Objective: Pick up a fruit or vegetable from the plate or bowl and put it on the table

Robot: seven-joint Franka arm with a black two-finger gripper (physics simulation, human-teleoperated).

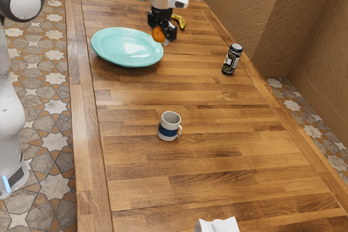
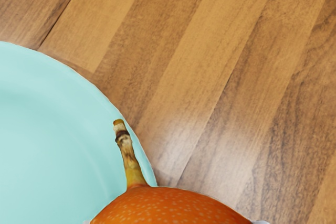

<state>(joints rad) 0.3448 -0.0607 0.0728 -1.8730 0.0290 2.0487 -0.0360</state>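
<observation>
Transfer is, I judge, the step in hand: the round, dimpled orange fruit (image 1: 158, 34) is in the grip, and setting it down on the brown wooden desk (image 1: 212, 99) is still to be done. The jaws are clamped on the orange, one pad to each side of it. It sits by the rim of the wide, glossy turquoise plate (image 1: 126, 47), on the side toward the exterior view's right; its height over the wood I cannot tell for certain.

A curved yellow banana (image 1: 179, 22) with brown marks is close behind the hand, and in the wrist view its stem reaches out from behind the orange across the plate's rim. Whether the banana leans on the plate, lies on the desk or is caught up with the orange, I cannot make out.

The next move calls for taking the orange well clear of both rim and banana, to bare wood between the plate and the black patterned can (image 1: 232, 60), short of the white mug with the dark blue band (image 1: 169, 126). Then it wants a gentle lowering until the fruit bears on the wood, and only then should the jaws part. Dropped from any height, or let go against the rim, the orange could roll; a sideways sweep might drag the banana along.
</observation>
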